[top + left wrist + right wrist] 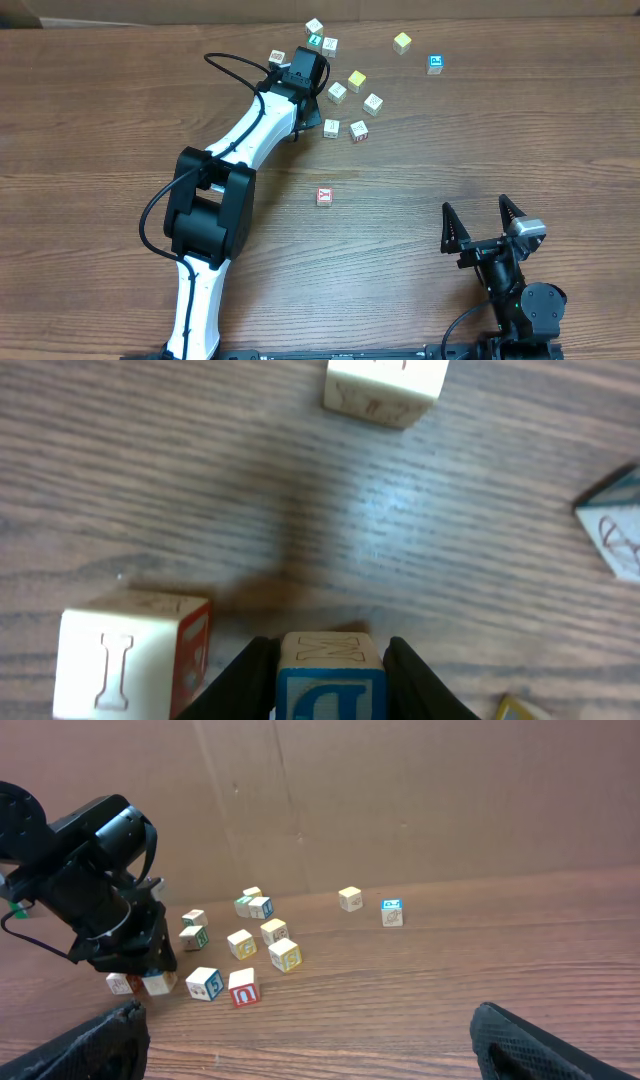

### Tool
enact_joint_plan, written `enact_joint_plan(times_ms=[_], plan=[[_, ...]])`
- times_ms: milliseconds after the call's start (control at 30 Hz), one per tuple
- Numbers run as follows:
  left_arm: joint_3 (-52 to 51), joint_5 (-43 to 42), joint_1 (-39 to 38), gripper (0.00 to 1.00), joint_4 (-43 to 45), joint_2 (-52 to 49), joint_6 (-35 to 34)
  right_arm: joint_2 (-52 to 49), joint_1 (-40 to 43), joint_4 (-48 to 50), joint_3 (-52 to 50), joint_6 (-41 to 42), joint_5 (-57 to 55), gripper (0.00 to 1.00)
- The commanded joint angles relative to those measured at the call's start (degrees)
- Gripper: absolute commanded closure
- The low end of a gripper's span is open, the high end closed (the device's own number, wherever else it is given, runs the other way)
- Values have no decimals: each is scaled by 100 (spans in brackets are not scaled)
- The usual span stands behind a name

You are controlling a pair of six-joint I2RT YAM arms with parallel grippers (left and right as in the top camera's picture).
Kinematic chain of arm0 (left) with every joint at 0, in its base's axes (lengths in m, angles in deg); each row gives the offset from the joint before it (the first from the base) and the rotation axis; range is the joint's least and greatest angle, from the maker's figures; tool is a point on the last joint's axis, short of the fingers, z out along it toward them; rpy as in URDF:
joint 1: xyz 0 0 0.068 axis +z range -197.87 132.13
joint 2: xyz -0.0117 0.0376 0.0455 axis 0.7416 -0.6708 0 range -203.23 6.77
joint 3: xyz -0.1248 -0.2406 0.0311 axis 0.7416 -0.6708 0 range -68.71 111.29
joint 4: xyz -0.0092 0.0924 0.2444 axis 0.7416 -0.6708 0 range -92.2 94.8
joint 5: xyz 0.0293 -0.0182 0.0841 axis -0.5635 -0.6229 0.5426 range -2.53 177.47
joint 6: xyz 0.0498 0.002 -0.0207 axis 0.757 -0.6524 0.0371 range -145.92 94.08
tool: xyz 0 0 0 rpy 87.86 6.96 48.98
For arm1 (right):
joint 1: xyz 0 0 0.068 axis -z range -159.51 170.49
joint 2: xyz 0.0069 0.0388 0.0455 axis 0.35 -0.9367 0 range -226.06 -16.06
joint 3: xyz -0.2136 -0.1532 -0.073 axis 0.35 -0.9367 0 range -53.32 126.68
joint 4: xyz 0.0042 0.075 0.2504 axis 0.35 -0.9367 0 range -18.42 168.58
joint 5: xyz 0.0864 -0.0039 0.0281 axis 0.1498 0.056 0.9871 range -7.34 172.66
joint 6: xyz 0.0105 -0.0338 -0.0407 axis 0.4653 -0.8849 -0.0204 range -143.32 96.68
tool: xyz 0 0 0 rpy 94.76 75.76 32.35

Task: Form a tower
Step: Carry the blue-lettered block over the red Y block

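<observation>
My left gripper [303, 72] is low over the cluster of letter cubes at the back of the table. In the left wrist view its black fingers [240, 680] press on both sides of a cream cube with a blue letter face [330, 682], so it is shut on that cube. A cream cube marked I with a red side [125, 660] lies just left of it. No tower is in view; every cube I see lies singly on the wood. My right gripper [484, 215] stands open at the front right with nothing between its fingers [545, 1045].
Several loose cubes [345, 90] are scattered right of the left gripper. A yellow one [402, 42] and a blue-topped one [435, 64] lie farther right. A red-faced cube [324, 196] sits alone mid-table. A brown wall [400, 800] closes the far side.
</observation>
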Motion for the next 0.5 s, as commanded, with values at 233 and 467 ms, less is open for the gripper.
enact_joint_plan(times_ms=[233,467], plan=[[122,-155,-151,75,-1117,1858,221,46,-44,26,-59,-7,-28,0],[122,-157,-498,75,-2337,2782,181,46,-44,26,-59,-7,-31,0]])
